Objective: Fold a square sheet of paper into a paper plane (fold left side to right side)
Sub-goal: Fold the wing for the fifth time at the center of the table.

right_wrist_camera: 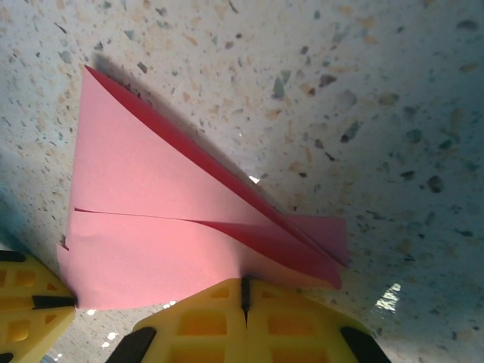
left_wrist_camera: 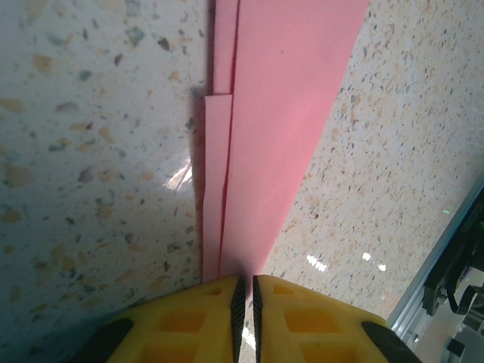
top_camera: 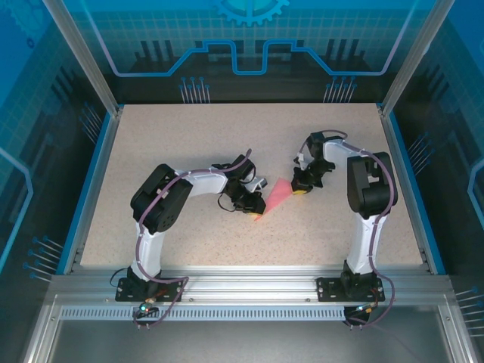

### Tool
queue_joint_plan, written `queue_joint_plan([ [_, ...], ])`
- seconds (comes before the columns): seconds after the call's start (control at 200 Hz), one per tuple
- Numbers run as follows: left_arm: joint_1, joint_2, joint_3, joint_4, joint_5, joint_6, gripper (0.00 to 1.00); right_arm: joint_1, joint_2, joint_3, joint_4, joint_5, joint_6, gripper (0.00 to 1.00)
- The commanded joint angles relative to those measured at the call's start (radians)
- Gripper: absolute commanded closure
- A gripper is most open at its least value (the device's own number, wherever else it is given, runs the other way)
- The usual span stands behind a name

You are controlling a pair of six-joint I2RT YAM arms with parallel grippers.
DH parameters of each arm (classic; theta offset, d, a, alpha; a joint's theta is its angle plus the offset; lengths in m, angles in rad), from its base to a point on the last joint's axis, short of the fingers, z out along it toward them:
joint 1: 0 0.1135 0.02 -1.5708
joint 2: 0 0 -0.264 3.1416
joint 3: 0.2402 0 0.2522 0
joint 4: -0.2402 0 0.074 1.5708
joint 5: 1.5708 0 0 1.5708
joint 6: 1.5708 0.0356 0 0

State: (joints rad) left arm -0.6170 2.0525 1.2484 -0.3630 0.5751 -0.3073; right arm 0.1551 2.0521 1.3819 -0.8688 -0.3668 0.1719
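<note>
The left gripper (left_wrist_camera: 246, 291) is clenching its yellow fingers on the narrow end of the paper plane (left_wrist_camera: 280, 113), which is running straight into the seam between them. Gripping the tip this way is probably anchoring the dart so its layers are not sliding apart. The right gripper (right_wrist_camera: 245, 293) is sitting fully closed, fingertip against fingertip, right at the long edge of the wider end. I cannot tell whether it is pinching that edge or merely pressing it onto the table. Bracing both ends is likely readying the paper for creasing from left to right.

The plane is lying flat near the middle of the speckled table (top_camera: 189, 144), between the two grippers, with its tip pointing near-left and its wide end far-right. Folded flaps are showing along a centre line. The tabletop is running out to a blue rim (top_camera: 89, 189). Both arms are crowding the paper, so the grippers themselves are looking like the main obstruction to a fold.
</note>
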Motion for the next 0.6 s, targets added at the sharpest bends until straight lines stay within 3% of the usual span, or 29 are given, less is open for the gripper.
queue_joint_plan([
  [0.0, -0.001, 0.058, -0.028, -0.077, -0.07, 0.022, 0.84, -0.03, 0.025, 0.017, -0.039, -0.064, -0.03, 1.0],
  [0.41, 0.002, 0.056, -0.035, -0.1, -0.088, 0.038, 0.84, -0.037, 0.037, 0.026, -0.06, -0.075, -0.02, 1.0],
  [0.59, 0.003, 0.044, -0.062, -0.103, -0.091, 0.042, 0.84, -0.025, -0.057, -0.03, 0.044, -0.204, -0.014, 1.0],
])
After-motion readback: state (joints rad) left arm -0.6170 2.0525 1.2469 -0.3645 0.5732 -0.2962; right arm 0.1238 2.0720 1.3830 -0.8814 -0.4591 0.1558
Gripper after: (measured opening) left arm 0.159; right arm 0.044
